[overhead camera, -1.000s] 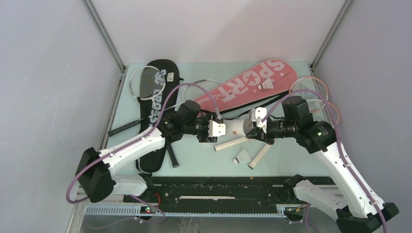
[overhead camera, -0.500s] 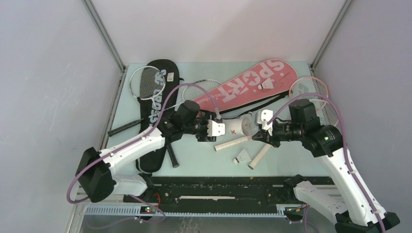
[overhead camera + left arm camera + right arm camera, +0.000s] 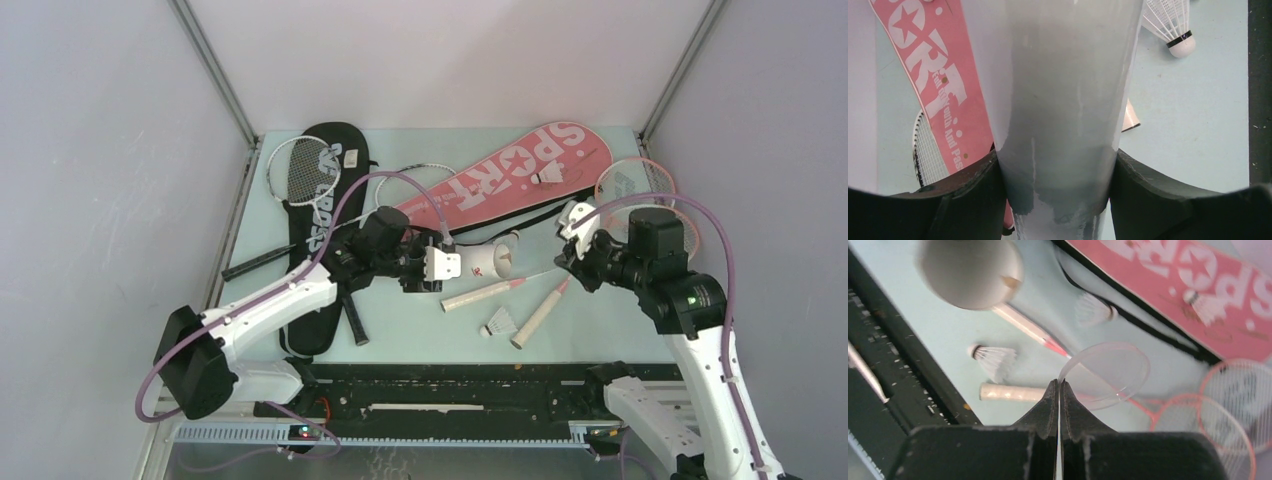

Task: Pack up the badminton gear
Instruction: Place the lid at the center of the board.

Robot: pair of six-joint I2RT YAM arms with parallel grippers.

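Observation:
My left gripper [image 3: 445,265] is shut on the long white tube [image 3: 478,262], which it holds level above the table. In the left wrist view the tube [image 3: 1063,90] fills the space between the black fingers [image 3: 973,195]. My right gripper [image 3: 1059,382] is shut on the rim of a clear round lid [image 3: 1108,371], to the right of the tube's open mouth [image 3: 970,272] and apart from it. One shuttlecock [image 3: 500,322] lies at the table's front, another [image 3: 545,177] on the pink SPORT cover [image 3: 500,180]. A third shuttlecock [image 3: 1095,310] lies by the black strap.
The black CROSSWAY cover [image 3: 322,220] lies at the left with a white-framed racket [image 3: 298,170] on it. Pink rackets [image 3: 635,185] are stacked at the right rear. Their handles [image 3: 480,295] reach across the middle. A black rail [image 3: 450,385] runs along the front edge.
My right gripper has drawn back from the tube's mouth to the right and rearward, taking the clear lid with it. The left gripper has kept the tube still.

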